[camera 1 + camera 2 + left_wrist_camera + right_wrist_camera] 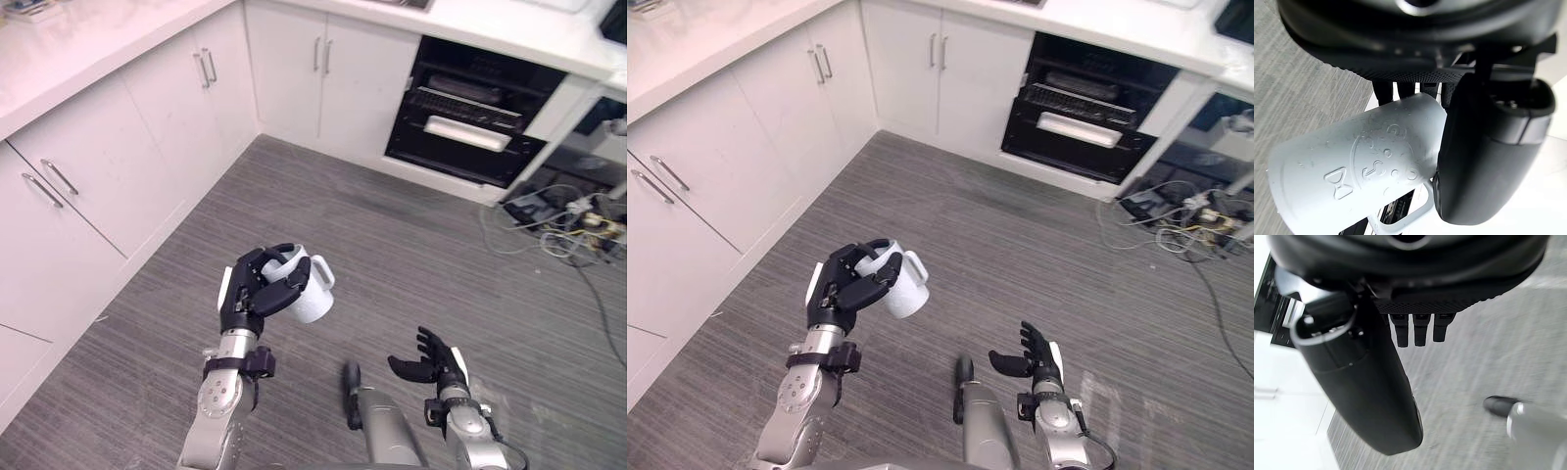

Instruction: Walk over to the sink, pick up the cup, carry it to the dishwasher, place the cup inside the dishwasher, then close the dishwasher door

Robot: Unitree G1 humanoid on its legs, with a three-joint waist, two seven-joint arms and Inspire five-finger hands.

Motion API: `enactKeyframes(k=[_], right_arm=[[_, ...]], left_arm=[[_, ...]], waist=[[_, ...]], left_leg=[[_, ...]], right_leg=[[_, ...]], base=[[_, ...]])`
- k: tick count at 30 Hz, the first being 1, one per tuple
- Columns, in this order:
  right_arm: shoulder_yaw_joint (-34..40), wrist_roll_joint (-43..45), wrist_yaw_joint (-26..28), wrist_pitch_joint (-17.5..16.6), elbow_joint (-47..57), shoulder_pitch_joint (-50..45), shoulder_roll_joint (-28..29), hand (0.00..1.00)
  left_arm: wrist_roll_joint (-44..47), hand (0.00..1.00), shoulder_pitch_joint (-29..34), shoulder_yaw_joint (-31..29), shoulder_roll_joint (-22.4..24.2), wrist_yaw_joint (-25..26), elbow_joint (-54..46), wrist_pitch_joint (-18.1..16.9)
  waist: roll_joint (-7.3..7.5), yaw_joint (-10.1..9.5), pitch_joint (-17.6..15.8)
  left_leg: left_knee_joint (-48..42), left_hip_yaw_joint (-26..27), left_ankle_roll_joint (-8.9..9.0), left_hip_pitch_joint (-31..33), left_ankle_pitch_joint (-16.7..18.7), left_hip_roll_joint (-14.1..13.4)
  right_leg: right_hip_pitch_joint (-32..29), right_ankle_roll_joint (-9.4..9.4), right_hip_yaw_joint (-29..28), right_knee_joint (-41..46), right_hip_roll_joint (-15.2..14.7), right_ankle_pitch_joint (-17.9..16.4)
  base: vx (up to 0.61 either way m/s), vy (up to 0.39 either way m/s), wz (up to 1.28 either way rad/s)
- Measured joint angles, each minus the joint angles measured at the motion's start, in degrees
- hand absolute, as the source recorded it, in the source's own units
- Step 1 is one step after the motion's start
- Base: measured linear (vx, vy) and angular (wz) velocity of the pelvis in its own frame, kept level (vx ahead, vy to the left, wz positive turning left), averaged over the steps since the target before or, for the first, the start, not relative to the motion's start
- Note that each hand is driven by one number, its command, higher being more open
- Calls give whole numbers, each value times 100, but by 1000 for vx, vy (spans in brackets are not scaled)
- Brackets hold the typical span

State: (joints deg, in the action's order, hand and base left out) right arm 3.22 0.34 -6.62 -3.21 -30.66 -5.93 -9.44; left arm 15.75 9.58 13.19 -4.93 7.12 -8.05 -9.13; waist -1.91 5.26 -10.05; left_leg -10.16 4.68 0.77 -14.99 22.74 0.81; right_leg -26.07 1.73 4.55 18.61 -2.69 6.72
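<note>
My left hand [257, 287] is shut on a white cup [312, 290] with a handle, held tilted on its side above the grey floor. From the wrist, the cup [1352, 166] lies between the thumb [1484, 156] and the fingers, embossed marks on its side. The open dishwasher [470, 122] is a dark cavity with racks under the far counter, right of the white cabinets. My right hand [431, 360] hangs low at the right, open and holding nothing; its thumb [1361, 396] and fingers [1420, 330] stand apart.
White cabinets [108, 157] with bar handles line the left wall and the far wall under a pale counter [88, 44]. A tangle of cables [558, 230] lies on the floor at the far right beside the dishwasher. Grey wood-look floor [392, 255] spreads between.
</note>
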Motion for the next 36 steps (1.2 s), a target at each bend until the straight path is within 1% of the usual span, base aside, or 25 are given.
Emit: enactKeyframes(k=[1, 3, 4, 5, 6, 8, 10, 12, 13, 14, 15, 16, 17, 20, 22, 23, 25, 26, 28, 30, 31, 32, 33, 34, 36], right_arm=[[18, 0, 2, 1, 16, 25, -6, 90], [104, 1, 19, 34, 138, -91, -12, 90], [93, 1, 23, 64, 302, -211, -22, 90], [22, 2, 8, 61, 775, -512, -18, 90], [-7, 9, -21, -7, 1133, -701, 14, 90], [35, 16, -88, -36, 1272, -688, 109, 90], [48, 21, -96, -87, 1166, -565, 99, 90], [95, 22, -85, -115, 803, -358, 53, 90], [90, 22, -86, -118, 712, -357, 41, 90], [86, 19, -87, -120, 588, -359, -53, 90], [50, 16, -67, -122, 417, -344, -27, 90], [10, 26, -41, -45, 252, -351, 163, 90], [-31, 23, -15, -49, 252, -435, 199, 90], [-25, 12, -31, -50, 222, -422, 186, 90], [-103, 3, -37, -50, 206, -304, 232, 90], [-150, 3, -27, -49, 164, -254, 233, 90], [-242, -3, -16, -48, 160, -195, 220, 90], [-374, -9, -6, -58, 164, -84, 219, 90], [-498, -55, 34, -88, 176, 98, 223, 90], [-565, -55, 58, -92, 215, 224, 217, 90], [-587, -57, 57, -94, 232, 213, 189, 90], [-590, -80, 56, -85, 197, 207, 10, 90], [-551, -147, 45, -54, 274, 243, -78, 90], [-503, -183, 51, -49, 345, 225, -107, 90], [-270, -202, 65, -41, 662, -27, -187, 90]], left_arm=[[-1, 30, -43, 41, 50, 0, 6, 7], [4, 30, -300, 220, 194, -31, 331, 21], [4, 30, -273, 236, 282, -52, 363, 34], [6, 30, -135, 233, 400, -90, 312, 10], [7, 30, -88, 264, 402, -102, 278, -82], [9, 30, -149, 319, 363, -168, 271, -86], [11, 30, -128, 315, 316, -251, 281, -85], [10, 30, -101, 310, 258, -269, 348, -58], [9, 30, -81, 311, 244, -269, 351, -51], [6, 30, -22, 315, 294, -269, 358, -58], [6, 30, 19, 295, 274, -260, 399, -52], [6, 30, 5, 233, 145, -195, 466, 32], [3, 30, 10, 203, 111, -195, 461, 38], [-2, 30, 55, 221, 71, -198, 401, 89], [-3, 30, 46, 251, -162, -204, 327, 96], [-5, 30, 54, 249, -212, -194, 345, 157], [-7, 30, 60, 253, -211, -136, 339, 170], [-7, 30, 34, 252, -219, -76, 321, 111], [-5, 30, -82, 259, -217, -73, 323, 59], [-6, 30, -213, 300, -211, -76, 323, 44], [-8, 30, -218, 308, -198, -77, 336, 45], [-35, 30, -244, 311, -65, -80, 472, 62], [-129, 30, -308, 347, 36, -80, 479, 100], [-143, 30, -391, 367, 44, -84, 513, 99], [-243, 30, -663, 486, 140, -82, 763, 101]], waist=[[-98, 19, -8], [-185, 133, -56], [-203, 126, -61], [-207, -14, -69], [-214, -112, -73], [-179, -153, -80], [-22, -240, -81], [26, -330, -111], [34, -348, -106], [-102, -396, -44], [-59, -418, -51], [180, -310, -30], [268, -295, -47], [323, -344, -46], [616, -312, -68], [620, -238, -74], [506, -230, -90], [414, -195, -77], [317, -94, -69], [343, 39, -41], [380, 75, -17], [110, 162, 20], [-30, 177, 83], [-29, 188, 83], [-46, 197, 76]], left_leg=[[-134, 13, 99, 38, -28, -94], [-1833, 372, 791, 394, -594, -394], [-2502, 611, 736, 544, -968, -560], [-3770, 1142, 553, 882, -2265, -1049], [-4926, 1378, 440, 1381, -2126, -1592], [-5618, 1608, 86, 2300, -1292, -2047], [-4866, 1880, -80, 2942, -750, -1964], [-2896, 1498, 113, 3414, -783, -1487], [-2176, 1260, 167, 3427, -1033, -1311], [-830, 717, 281, 3250, -2214, -1084], [-780, 734, 55, 3100, -2582, -1033], [-893, 843, 65, 3036, -2329, -903], [-1487, 852, -5, 3164, -1894, -888], [-2150, 1191, -41, 3076, -934, -951], [-2001, 1565, -120, 2574, -690, -729], [-1835, 1695, -199, 2181, -521, -681], [-1294, 1918, -71, 1550, -568, -678], [-835, 2091, 10, 1148, -615, -687], [-358, 2304, 116, 717, -659, -688], [30, 2502, 348, 183, -587, -583], [70, 2516, 442, 13, -532, -497], [183, 2523, 568, -272, -457, -606], [37, 2501, 682, -289, -596, -674], [-185, 2433, 704, -270, -669, -695], [-1947, 2193, 928, 72, -1125, -1115]], right_leg=[[-9, -53, 54, 222, 25, -132], [511, -144, 501, 768, -150, -841], [770, -183, 564, 756, -138, -976], [1345, -247, 531, 517, -53, -1197], [1889, -128, 514, 67, 52, -1339], [2494, -189, 492, -492, 89, -1427], [2876, -68, 338, -780, -162, -1479], [3233, 216, 74, -817, -496, -1676], [3306, 342, -21, -794, -588, -1787], [3401, 643, -282, -693, -630, -2098], [3468, 680, -481, -666, -692, -2182], [3502, 593, -765, -638, -770, -2241], [3457, 553, -827, -467, -779, -2226], [2906, 628, -1123, 951, -873, -2227], [1846, 1351, -997, 3073, -1312, -1664], [1436, 1016, -777, 3891, -1345, -1833], [1046, 477, -159, 4009, -1278, -2144], [688, 146, 426, 3714, -1193, -2338], [213, -120, 1103, 2705, -1008, -2381], [9, -416, 1884, 534, -650, -1470], [52, -762, 1914, 126, -557, -779], [179, -1009, 1910, 182, -407, -107], [39, -1070, 1841, 688, -400, -525], [1, -1055, 1780, 956, -454, -764], [348, -1014, 1775, 1377, -472, -1374]], base=[[615, -82, 57], [599, -117, 82], [646, -165, 44], [661, -112, -13], [635, -74, -24], [619, 11, -11], [530, 66, -32], [548, 244, -55], [594, 383, -74], [404, 312, -78], [485, 374, -60], [449, 290, -24], [521, 308, -16], [439, 289, -62], [447, 221, -67], [426, 114, -41], [377, 73, -55], [510, 113, -70], [589, 108, -48], [558, 38, -27], [718, 35, -19], [723, 35, -33], [698, 26, -33], [715, -90, -31], [615, -135, -20]])
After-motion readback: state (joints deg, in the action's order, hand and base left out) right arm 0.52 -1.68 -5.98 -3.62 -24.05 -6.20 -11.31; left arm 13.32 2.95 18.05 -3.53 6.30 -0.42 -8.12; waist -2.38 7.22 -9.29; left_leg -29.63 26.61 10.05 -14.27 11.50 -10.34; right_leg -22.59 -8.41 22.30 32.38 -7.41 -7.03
